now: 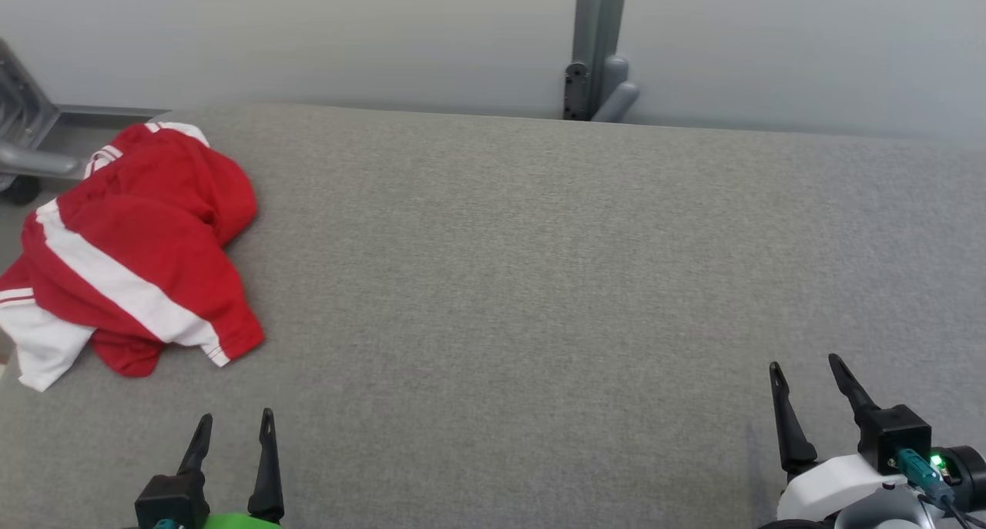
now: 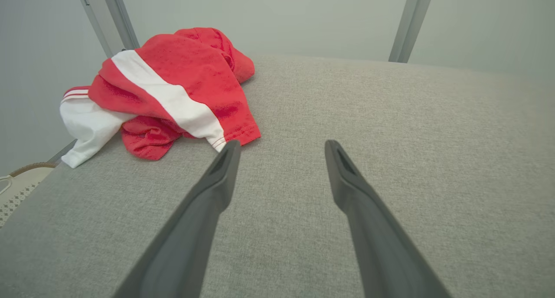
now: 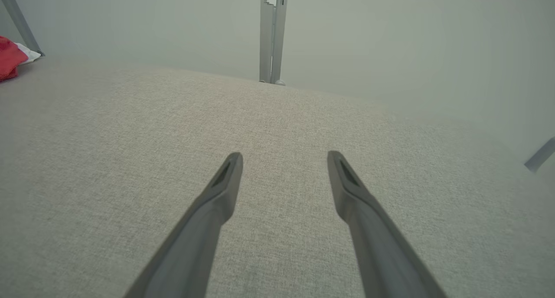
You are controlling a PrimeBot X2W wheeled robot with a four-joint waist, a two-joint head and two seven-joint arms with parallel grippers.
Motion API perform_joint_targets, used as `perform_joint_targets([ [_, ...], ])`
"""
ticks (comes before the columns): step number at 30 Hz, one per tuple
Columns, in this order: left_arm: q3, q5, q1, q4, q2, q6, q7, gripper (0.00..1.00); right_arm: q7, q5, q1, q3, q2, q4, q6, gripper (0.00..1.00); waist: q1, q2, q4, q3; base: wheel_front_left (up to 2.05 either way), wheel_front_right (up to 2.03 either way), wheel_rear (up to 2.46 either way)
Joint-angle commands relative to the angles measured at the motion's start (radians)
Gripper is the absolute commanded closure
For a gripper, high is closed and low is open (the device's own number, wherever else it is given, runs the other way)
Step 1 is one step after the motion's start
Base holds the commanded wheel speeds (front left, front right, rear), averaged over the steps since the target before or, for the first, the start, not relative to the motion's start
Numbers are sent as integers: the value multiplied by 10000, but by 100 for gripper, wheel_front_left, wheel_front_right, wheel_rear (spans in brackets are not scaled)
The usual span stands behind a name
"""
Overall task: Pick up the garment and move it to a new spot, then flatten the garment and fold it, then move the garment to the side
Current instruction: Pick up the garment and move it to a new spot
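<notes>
the red and white garment [image 1: 131, 252] lies crumpled at the far left edge of the grey padded table [image 1: 539, 282]. the left gripper [image 1: 235, 421] hovers near it, fingers spread wide, empty. the right gripper [image 1: 805, 367], well apart, is equally wide and empty.

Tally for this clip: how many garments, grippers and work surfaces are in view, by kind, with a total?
Crumpled red and white fabric garment: 1
Two-fingered dark grippers, both open and empty: 2 (left gripper, right gripper)
Grey fabric-covered table: 1
Total: 4
</notes>
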Motion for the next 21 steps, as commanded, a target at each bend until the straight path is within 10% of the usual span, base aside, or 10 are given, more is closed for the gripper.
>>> perform_joint_targets([
  [1, 138, 72, 218, 2, 92, 17, -8, 0, -35, 10, 44, 127, 16, 47, -3, 0, -1, 0, 1168, -263, 0, 0, 0],
  [9, 439, -28, 651, -104, 70, 62, -8, 0, -35, 176, -190, 943, 141, 214, -3, 0, -1, 0, 2203, -412, 0, 0, 0],
  [21, 459, -883, -1346, 1047, 10, 222, 78, 0, -35, 83, -732, 1495, -545, -125, -4, 0, -1, 0, 1809, 1127, 0, 0, 0],
])
